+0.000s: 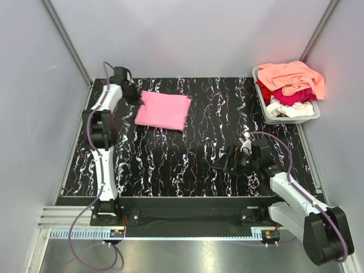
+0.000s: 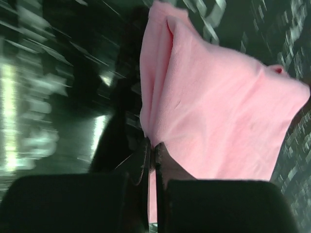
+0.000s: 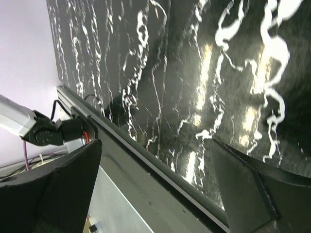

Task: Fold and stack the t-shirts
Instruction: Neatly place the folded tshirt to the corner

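Observation:
A folded bubblegum pink t-shirt (image 1: 164, 110) lies on the black marbled table (image 1: 187, 159) at the back left. My left gripper (image 1: 138, 98) is at its left edge. In the left wrist view the jaws (image 2: 154, 148) are shut on the rim of the pink t-shirt (image 2: 218, 121), which is bunched into a fold above them. More t-shirts are heaped in the grey tub (image 1: 291, 119): peach-orange (image 1: 293, 77) on top, crimson (image 1: 293, 95) and white (image 1: 287, 107) below. My right gripper (image 1: 223, 160) stands open and empty near the front right, with only the table's front edge between its fingers (image 3: 73, 179).
The grey tub sits at the back right corner of the table. Grey walls close in the back and both sides. A metal rail (image 1: 170, 230) runs along the front by the arm bases. The left arm's base (image 3: 43, 131) shows in the right wrist view.

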### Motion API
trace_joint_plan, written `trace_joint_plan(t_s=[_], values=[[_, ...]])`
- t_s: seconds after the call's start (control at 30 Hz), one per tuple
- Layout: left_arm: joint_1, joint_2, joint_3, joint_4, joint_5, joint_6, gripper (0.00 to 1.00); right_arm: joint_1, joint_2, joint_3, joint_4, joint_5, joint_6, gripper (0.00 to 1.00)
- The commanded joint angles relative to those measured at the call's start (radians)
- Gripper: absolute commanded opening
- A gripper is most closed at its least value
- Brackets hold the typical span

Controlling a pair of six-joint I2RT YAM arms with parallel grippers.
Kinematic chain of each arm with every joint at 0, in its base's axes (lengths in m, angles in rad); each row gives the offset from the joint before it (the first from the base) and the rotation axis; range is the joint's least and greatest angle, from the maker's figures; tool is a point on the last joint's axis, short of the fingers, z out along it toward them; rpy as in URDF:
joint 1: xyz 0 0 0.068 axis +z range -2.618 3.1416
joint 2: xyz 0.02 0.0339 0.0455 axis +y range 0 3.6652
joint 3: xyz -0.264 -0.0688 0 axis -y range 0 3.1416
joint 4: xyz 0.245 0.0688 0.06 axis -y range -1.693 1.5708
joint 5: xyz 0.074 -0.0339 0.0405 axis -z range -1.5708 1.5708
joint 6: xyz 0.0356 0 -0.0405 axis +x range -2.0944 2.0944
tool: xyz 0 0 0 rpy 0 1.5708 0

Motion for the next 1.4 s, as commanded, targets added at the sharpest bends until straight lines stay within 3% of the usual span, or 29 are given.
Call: trace_joint_plan(t_s=[0.0,0.2,0.3,0.37,0.4,0.43,0.53,0.6,0.67,0.8,0.9,1.2,1.37], values=[[0.1,0.034,0.172,-0.165,-0.123,0.118,0.0,0.01,-0.02,-0.038,0.033,-0.044,0.012,1.0],[0.188,0.088,0.281,-0.202,-0.253,0.197,0.0,0.021,0.009,-0.096,0.108,-0.046,0.023,1.0],[0.208,0.073,0.294,-0.193,-0.35,0.223,0.09,0.029,0.013,-0.091,0.108,-0.047,0.017,1.0],[0.211,0.053,0.292,-0.185,-0.421,0.256,0.2,0.033,0.014,-0.094,0.148,-0.047,0.016,1.0],[0.209,0.028,0.289,-0.181,-0.438,0.263,0.31,0.037,0.013,-0.096,0.15,-0.049,0.016,1.0],[0.208,0.011,0.281,-0.178,-0.464,0.27,0.5,0.035,0.009,-0.098,0.151,-0.049,0.017,1.0],[0.205,-0.059,0.223,-0.158,-0.47,0.267,0.62,0.04,-0.001,-0.101,0.155,-0.043,0.019,1.0],[0.194,-0.118,0.155,-0.148,-0.478,0.239,0.64,0.038,-0.014,-0.105,0.151,-0.039,0.022,1.0],[0.179,-0.156,0.102,-0.151,-0.499,0.199,0.76,0.04,-0.02,-0.107,0.15,-0.041,0.023,1.0],[0.118,-0.286,-0.117,-0.103,-0.502,0.096,0.77,0.038,-0.026,-0.108,0.148,-0.039,0.023,1.0],[0.047,-0.302,-0.166,-0.095,-0.487,0.003,0.76,0.04,-0.04,-0.111,0.144,-0.036,0.023,1.0],[-0.042,-0.066,0.045,-0.144,-0.418,-0.134,0.7,0.04,-0.084,-0.122,0.136,-0.03,0.029,1.0],[-0.047,0.068,0.119,-0.184,-0.427,-0.109,0.68,0.04,-0.069,-0.121,0.142,-0.036,0.029,0.99]])
